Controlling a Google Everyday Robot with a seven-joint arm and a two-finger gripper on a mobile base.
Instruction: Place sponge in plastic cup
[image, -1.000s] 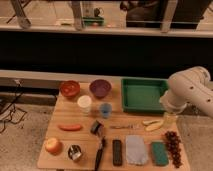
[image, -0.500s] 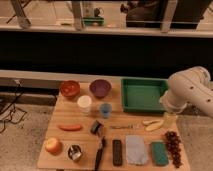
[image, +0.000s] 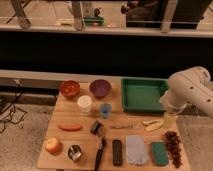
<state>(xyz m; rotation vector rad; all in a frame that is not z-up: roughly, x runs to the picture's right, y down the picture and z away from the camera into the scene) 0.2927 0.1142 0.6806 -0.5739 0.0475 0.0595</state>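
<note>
The teal-green sponge (image: 160, 153) lies flat near the table's front right corner, between a grey-blue folded cloth (image: 136, 150) and a bunch of dark grapes (image: 173, 145). A small blue plastic cup (image: 105, 110) stands upright at mid table, next to a white cup (image: 84, 104). My gripper (image: 169, 120) hangs from the white arm (image: 187, 92) over the table's right edge, behind the sponge and well to the right of the cups. It is open and holds nothing.
A green tray (image: 142, 95) sits at the back right, with an orange bowl (image: 70, 88) and a purple bowl (image: 100, 88) to its left. A banana (image: 152, 124), carrot (image: 70, 127), apple (image: 53, 145), metal cup (image: 75, 152), black brush (image: 99, 152) and dark bar (image: 117, 151) crowd the front.
</note>
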